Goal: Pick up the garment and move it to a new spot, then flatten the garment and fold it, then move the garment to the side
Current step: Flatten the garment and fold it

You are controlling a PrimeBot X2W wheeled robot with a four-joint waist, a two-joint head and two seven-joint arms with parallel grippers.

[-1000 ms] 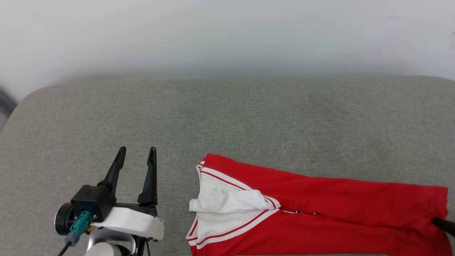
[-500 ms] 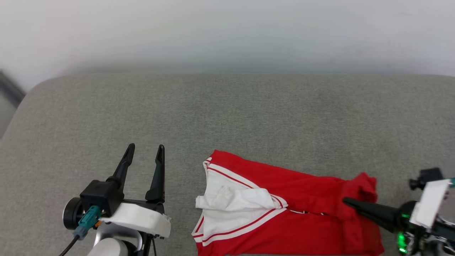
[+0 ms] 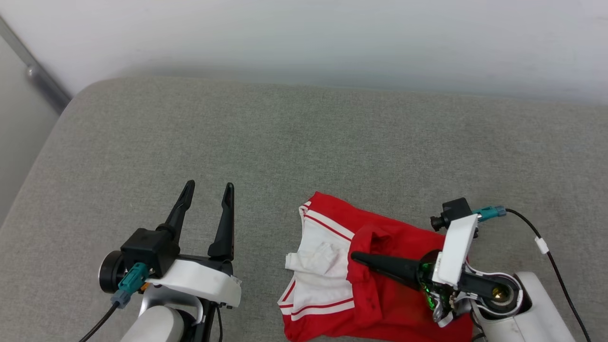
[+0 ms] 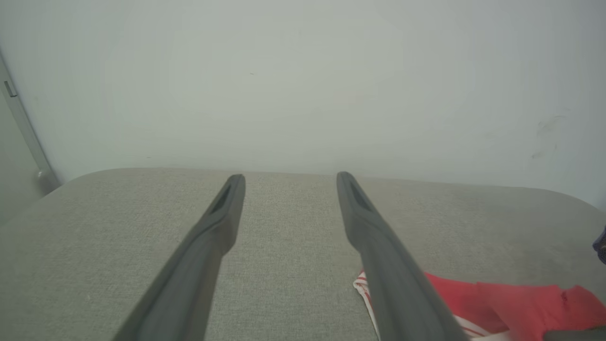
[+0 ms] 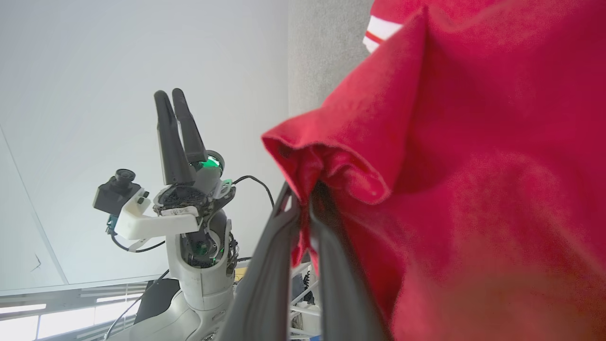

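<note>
we list: garment [image 3: 380,304], red and white, on grey surface [image 3: 285,142]; right gripper [image 3: 355,257] jaws pinching its red edge; left gripper [image 3: 209,186] jaws spread.

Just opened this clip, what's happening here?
The robot is working on a red and white garment lying on a grey fabric surface. Its right gripper is shut on a pinched edge of it, held doubled back over the shirt near the white sleeve, so a fold looks under way. The left gripper hangs open beside the garment, holding nothing.
</note>
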